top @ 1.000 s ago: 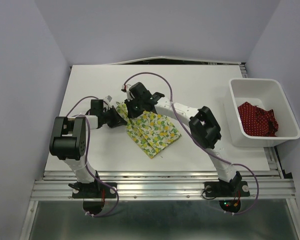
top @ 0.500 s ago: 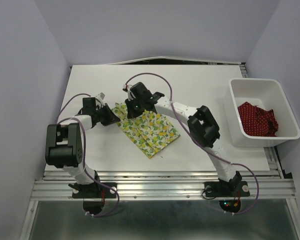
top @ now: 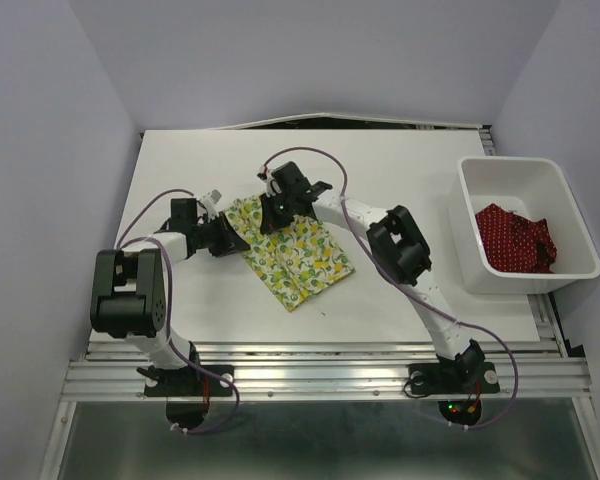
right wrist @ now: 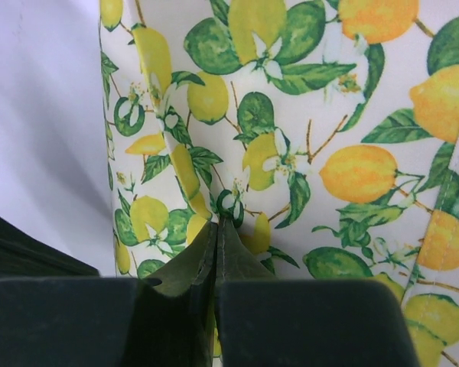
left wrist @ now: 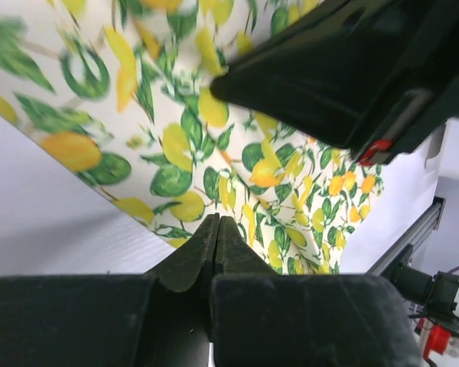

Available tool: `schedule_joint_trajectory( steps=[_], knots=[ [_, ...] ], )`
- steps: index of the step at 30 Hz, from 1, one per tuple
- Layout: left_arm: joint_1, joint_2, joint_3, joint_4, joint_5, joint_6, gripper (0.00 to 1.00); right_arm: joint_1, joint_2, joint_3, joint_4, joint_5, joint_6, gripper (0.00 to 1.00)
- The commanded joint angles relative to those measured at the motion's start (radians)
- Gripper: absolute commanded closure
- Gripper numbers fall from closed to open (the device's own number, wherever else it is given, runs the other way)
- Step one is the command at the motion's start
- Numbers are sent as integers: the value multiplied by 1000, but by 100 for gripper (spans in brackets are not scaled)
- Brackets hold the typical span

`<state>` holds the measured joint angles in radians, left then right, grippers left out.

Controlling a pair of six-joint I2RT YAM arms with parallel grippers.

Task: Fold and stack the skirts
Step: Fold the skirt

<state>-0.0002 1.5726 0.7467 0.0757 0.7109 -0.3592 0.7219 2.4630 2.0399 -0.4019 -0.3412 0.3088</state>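
As the lemon skirt lies on the tabletop, the right end effector pinches it, the left end effector pressed together.

You are looking at two slim arms, the left arm and the right arm. Each is built of white tubular links joined by chunky black motor housings. A thin purple cable loops loosely along each arm. Both arms rise from black bases, and the right base shows small red and green lights. The left gripper and right gripper are matte black, with fingers that taper to narrow wedge tips.
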Motion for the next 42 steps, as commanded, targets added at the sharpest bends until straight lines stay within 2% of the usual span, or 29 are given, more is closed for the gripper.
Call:
schedule_joint_trajectory(
  steps=[1, 8, 15, 22, 24, 29, 42],
  knots=[
    [-43, 64, 42, -10, 39, 26, 99, -19, 45, 71, 37, -2, 9, 99],
    [-63, 197, 54, 22, -4, 5, 100, -29, -57, -6, 106, -108, 108, 99],
    [-64, 214, 60, 19, -13, -3, 100, -29, -134, -56, 179, -120, 320, 99],
    [-64, 172, 51, -1, -45, 6, 100, -29, -85, -60, 244, -133, 541, 99],
    [-64, 170, 51, -2, -47, 8, 100, -29, -66, -69, 299, -154, 570, 99],
    [-64, 161, 59, -16, -53, 16, 100, -29, 8, -60, 313, -171, 570, 99],
    [-64, 173, 51, -8, -60, 14, 100, -29, 25, -217, 535, -243, 855, 99]
  ],
)
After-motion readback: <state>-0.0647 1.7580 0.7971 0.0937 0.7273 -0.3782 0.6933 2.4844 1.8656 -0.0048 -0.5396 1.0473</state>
